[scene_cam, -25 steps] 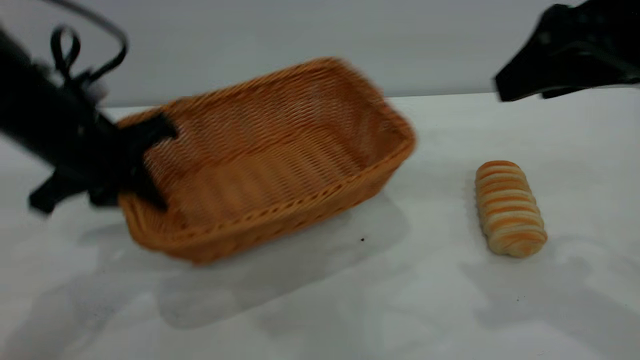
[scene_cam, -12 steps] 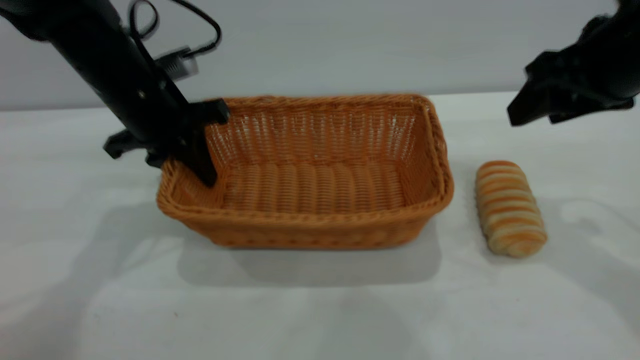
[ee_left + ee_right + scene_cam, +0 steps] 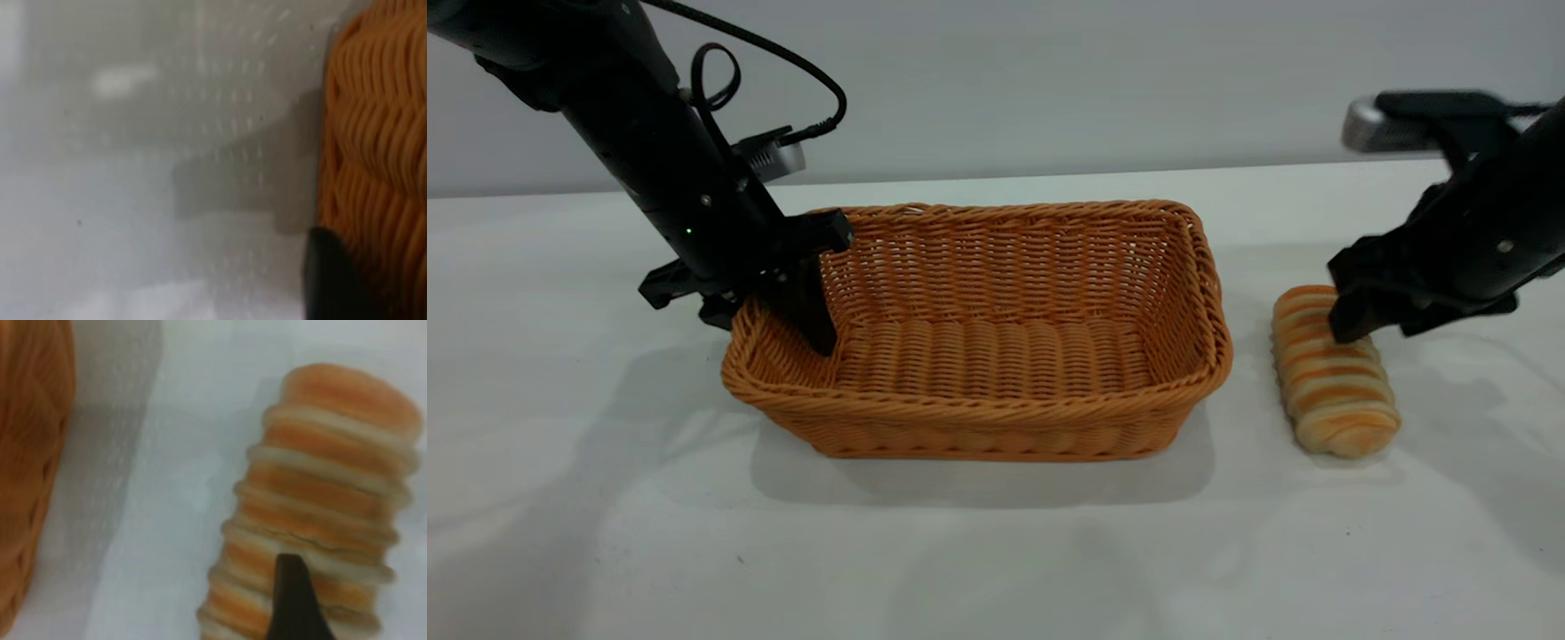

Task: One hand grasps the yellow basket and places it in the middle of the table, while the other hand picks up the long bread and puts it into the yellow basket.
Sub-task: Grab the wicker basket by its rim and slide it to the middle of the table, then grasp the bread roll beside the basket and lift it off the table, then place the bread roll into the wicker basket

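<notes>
The yellow basket (image 3: 996, 342) stands level on the white table (image 3: 996, 551), near its middle. My left gripper (image 3: 769, 302) is opening to let go of the basket's left end wall, with one finger inside and the other outside the rim. In the left wrist view, one dark finger (image 3: 330, 280) lies against the basket's weave (image 3: 380, 133). The long bread (image 3: 1334, 391) lies right of the basket, apart from it. My right gripper (image 3: 1383, 327) is open and low over the bread's far end. In the right wrist view, one finger (image 3: 293, 603) shows over the bread (image 3: 327, 487).
A narrow strip of bare table separates the basket's right wall from the bread; the basket's edge (image 3: 30, 453) shows in the right wrist view. A grey wall runs behind the table. Bare tabletop lies in front of the basket and bread.
The left arm has swung the tilted basket rightward and set it level on the table. The right gripper has come down from the upper right onto the bread's far end.
</notes>
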### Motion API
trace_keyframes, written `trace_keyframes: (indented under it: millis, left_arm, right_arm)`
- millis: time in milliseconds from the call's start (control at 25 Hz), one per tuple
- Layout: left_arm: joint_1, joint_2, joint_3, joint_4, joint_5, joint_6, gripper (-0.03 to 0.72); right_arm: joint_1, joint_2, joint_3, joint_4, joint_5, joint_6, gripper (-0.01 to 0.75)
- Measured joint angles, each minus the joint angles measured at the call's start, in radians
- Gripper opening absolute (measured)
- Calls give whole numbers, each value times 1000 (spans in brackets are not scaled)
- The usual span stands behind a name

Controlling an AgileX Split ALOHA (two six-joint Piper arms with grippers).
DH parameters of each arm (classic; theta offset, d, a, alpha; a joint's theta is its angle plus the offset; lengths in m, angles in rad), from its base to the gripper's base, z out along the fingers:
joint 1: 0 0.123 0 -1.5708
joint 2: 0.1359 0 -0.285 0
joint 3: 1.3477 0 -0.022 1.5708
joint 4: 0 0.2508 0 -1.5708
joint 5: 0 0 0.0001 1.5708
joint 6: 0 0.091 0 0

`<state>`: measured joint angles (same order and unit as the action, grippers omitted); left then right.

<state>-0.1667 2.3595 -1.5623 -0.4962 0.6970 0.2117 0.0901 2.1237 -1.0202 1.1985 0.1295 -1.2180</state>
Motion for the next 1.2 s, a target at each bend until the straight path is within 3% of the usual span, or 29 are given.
trace_keyframes:
  millis: [160,280,360,440,520,840,960,1200]
  left_arm:
    - [0,-41,-1,42,72,1,601]
    - [0,-108,-1,84,141,1,658]
    - [0,-165,-1,93,184,1,658]
    - [0,-237,-1,96,212,1,643]
    - [0,-313,-1,107,242,1,620]
    - [0,-689,-1,285,391,-56,583]
    - [0,-812,-1,362,466,-97,583]
    - [0,-992,-1,409,471,-126,583]
  right_arm:
    - [0,86,-61,12,44,-1,536]
    - [0,127,-94,12,58,-1,487]
    - [0,135,-100,13,64,-1,345]
    - [-2,134,-100,12,80,-1,139]
    - [-14,120,-100,-6,113,1,66]
    - [-36,-211,-98,-194,332,156,59]
    - [49,-290,-98,-181,342,164,65]
    - [300,-179,-133,-56,232,59,112]
